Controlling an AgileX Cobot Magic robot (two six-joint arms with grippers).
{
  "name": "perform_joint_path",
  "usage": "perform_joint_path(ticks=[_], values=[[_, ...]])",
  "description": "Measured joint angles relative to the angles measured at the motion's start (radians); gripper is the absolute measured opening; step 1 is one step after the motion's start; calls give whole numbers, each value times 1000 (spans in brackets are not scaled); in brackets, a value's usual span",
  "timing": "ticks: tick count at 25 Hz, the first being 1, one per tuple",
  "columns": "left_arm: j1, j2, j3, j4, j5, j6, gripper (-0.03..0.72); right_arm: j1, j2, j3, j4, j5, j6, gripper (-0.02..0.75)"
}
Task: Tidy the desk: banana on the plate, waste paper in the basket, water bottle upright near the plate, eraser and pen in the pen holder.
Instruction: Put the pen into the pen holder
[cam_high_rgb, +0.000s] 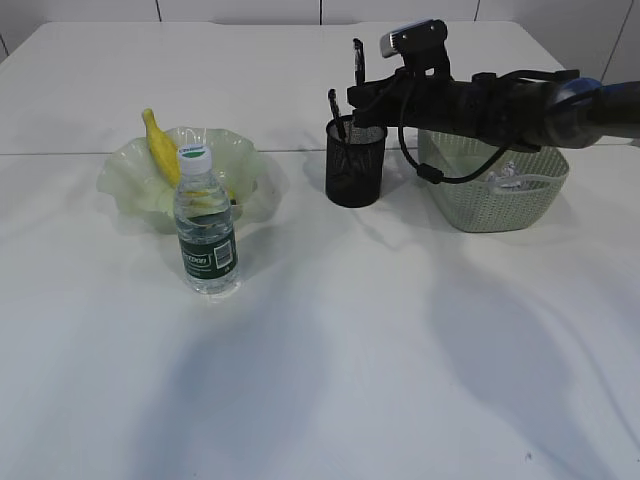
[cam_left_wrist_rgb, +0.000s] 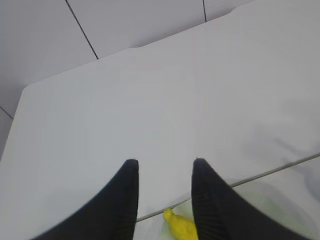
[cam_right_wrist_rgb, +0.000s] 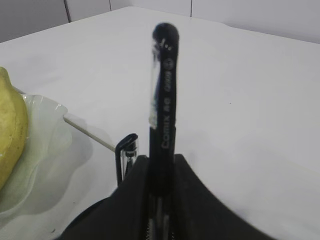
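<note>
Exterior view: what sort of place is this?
Probably a lab tabletop staged as a desk: a bare white table before white panelled walls, holding a pen holder, a basket and a plate.

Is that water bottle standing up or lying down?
Standing up: the water bottle rests on its base, cap on top, before the plate.

The table (cam_high_rgb: 330, 340) is seen as a smooth, matt white surface, and the plate (cam_high_rgb: 125, 180) as pale green, translucent and glossy, like glass or plastic. The bottle (cam_high_rgb: 206, 235) is shown in clear, shiny plastic with a printed green label, beside a smooth yellow banana (cam_high_rgb: 160, 145). The holder (cam_high_rgb: 355, 165) is made of fine black mesh, the basket (cam_high_rgb: 495, 195) of woven-look pale green plastic, and the pen (cam_right_wrist_rgb: 164, 95) of glossy black plastic.
</note>
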Motion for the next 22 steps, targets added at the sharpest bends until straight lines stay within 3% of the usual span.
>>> perform_joint_path(ticks=[12,22], values=[[57,0,197,-2,-386,0,246,0,0,0,0,0,0,87],[139,-2,372,-134,-695,35,239,0,0,0,-19,0,2,87]])
